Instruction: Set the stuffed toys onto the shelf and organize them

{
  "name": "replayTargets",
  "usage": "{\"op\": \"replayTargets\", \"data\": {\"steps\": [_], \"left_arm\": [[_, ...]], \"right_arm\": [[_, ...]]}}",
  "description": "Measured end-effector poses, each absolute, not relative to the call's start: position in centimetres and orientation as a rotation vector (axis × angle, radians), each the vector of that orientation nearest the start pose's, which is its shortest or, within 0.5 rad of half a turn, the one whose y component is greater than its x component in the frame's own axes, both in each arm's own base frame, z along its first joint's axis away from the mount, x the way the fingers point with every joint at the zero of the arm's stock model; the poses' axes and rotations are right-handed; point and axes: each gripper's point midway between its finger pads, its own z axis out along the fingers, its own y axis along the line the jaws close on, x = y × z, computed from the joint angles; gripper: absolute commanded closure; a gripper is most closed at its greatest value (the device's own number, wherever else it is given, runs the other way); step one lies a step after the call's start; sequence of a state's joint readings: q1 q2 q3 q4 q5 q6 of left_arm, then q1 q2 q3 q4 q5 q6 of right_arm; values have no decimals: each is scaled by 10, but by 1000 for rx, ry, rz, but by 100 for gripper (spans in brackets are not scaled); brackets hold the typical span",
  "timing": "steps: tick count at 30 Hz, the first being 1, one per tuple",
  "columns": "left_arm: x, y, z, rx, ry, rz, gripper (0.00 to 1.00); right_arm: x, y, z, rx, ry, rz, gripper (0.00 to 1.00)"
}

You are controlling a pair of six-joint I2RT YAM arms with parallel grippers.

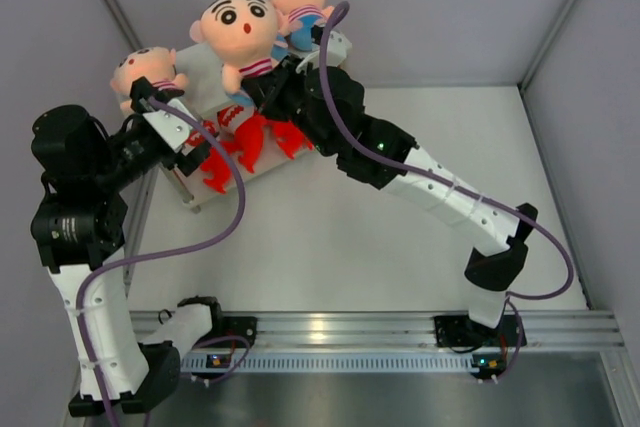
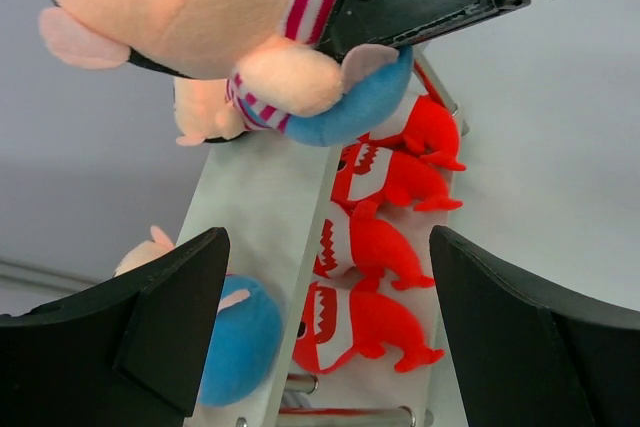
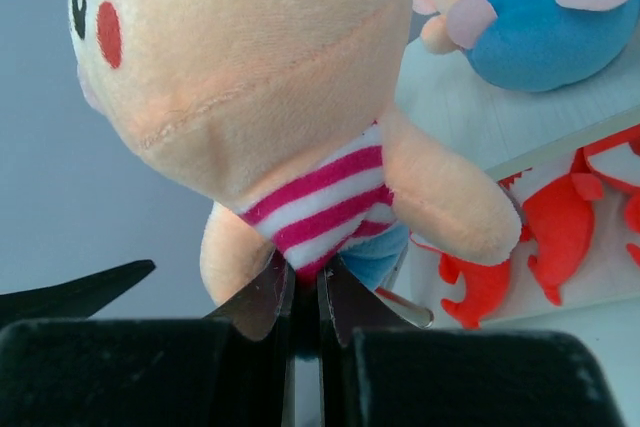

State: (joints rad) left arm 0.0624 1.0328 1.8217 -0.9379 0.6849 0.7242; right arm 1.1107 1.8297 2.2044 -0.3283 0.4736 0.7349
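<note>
Peach plush boy doll (image 3: 240, 77), striped shirt: pinched at waist by closed right fingers (image 3: 262, 299) above white two-tier shelf (image 2: 255, 217) (red plush sharks (image 2: 385, 247) ranged on lower board). Left fingers (image 2: 170, 317) spread wide, empty.

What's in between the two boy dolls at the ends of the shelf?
A third boy doll, held by the right gripper; the top view shows it.

We find the top external camera high behind, looking down on the whole table (image 1: 400, 237). The left wrist camera faces along the shelf (image 2: 260, 207), close. The right wrist camera sits tight against a boy doll (image 3: 250, 77). All share that doll and the red sharks (image 2: 380, 247).
</note>
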Motion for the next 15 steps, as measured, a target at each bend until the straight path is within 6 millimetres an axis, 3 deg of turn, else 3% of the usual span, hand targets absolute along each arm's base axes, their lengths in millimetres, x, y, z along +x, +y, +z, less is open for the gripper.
{"op": "replayTargets", "data": {"steps": [9, 15], "left_arm": [[237, -91, 483, 1065, 1326, -94, 12], [239, -92, 476, 1080, 1334, -106, 14]], "right_arm": [[273, 468, 502, 109, 1635, 1195, 100], [265, 487, 492, 98, 1658, 1247, 100]]}}
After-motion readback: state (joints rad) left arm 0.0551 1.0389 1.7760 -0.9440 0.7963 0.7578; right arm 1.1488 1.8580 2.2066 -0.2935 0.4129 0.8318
